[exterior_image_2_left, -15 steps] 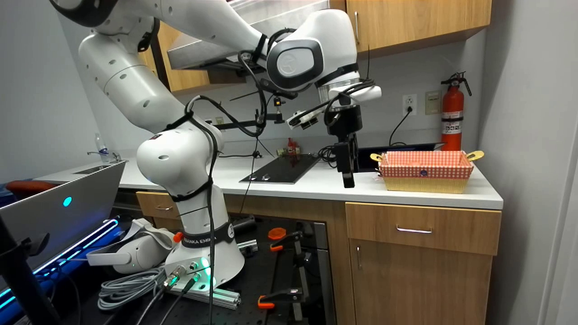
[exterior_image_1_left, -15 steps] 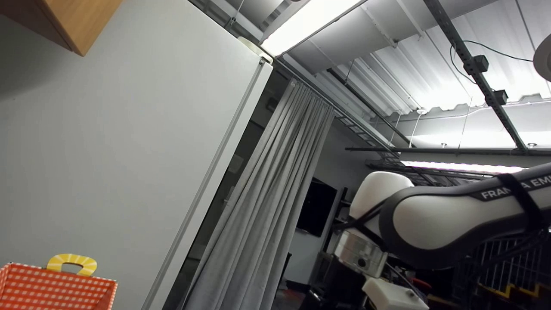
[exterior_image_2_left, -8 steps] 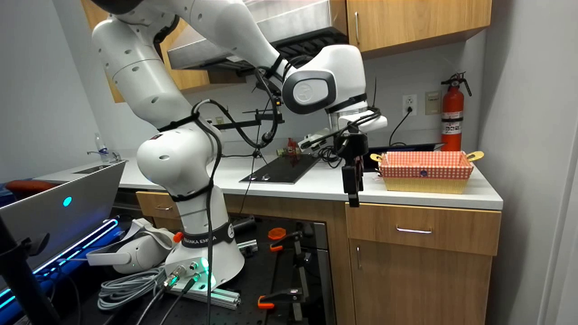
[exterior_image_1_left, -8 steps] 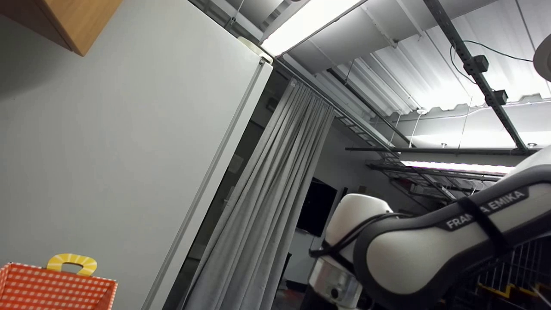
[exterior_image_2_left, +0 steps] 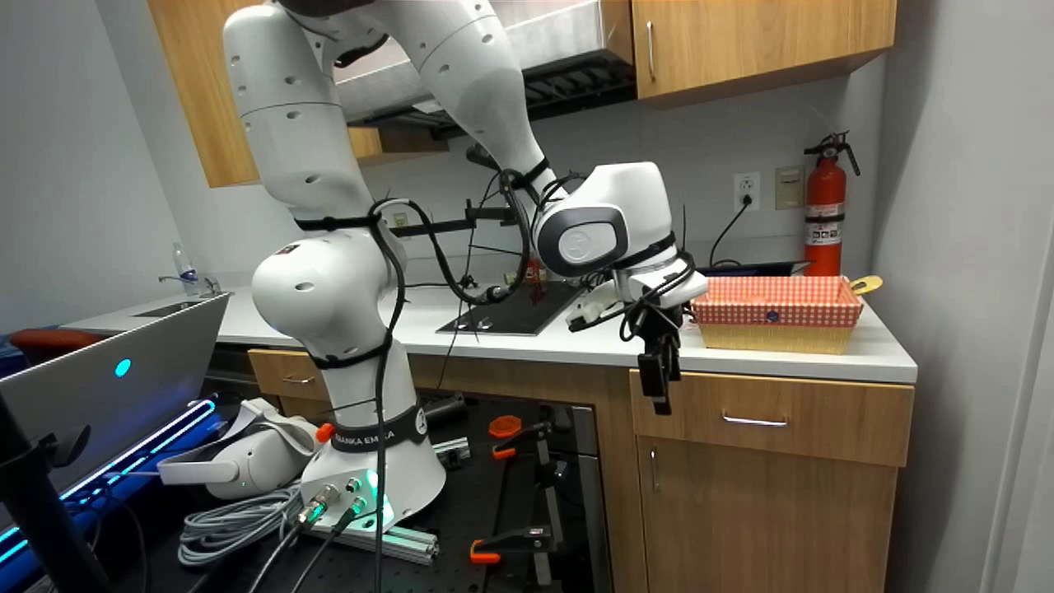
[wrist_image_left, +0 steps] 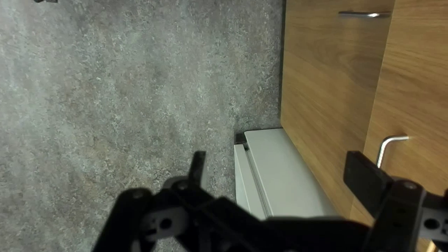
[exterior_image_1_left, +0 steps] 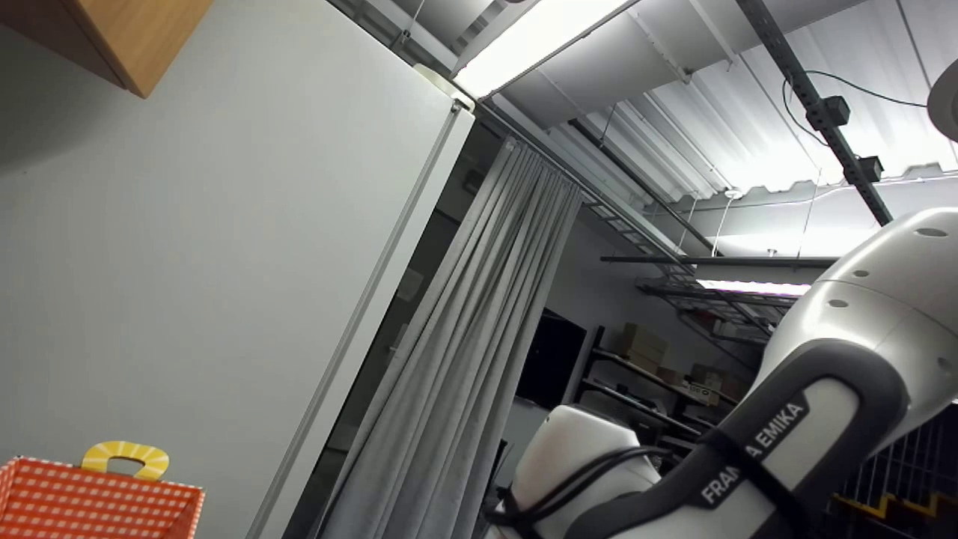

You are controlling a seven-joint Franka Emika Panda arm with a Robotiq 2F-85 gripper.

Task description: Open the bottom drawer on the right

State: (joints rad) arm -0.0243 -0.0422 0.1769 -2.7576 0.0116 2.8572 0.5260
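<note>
My claw (wrist_image_left: 276, 161) points down with its fingers (wrist_image_left: 364, 182) wide apart, in front of the upper drawer (exterior_image_2_left: 840, 412) in an exterior view. Directly beneath that drawer, the bottom front (exterior_image_2_left: 774, 527) sits closed, its handle (exterior_image_2_left: 655, 469) upright; above, a checked basket (exterior_image_2_left: 774, 309) stands on the counter (exterior_image_2_left: 877, 354).

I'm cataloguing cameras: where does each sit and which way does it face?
Wrist view: by the gripper, looking down at floor and cabinet fronts; spread fingers show.
An exterior view: opposite the counter, facing it; arm shows base to gripper, top cropped.
An exterior view: seemingly near the counter, tilted up toward the ceiling; arm partly shows.
Both exterior views share arm and checkered basket.
</note>
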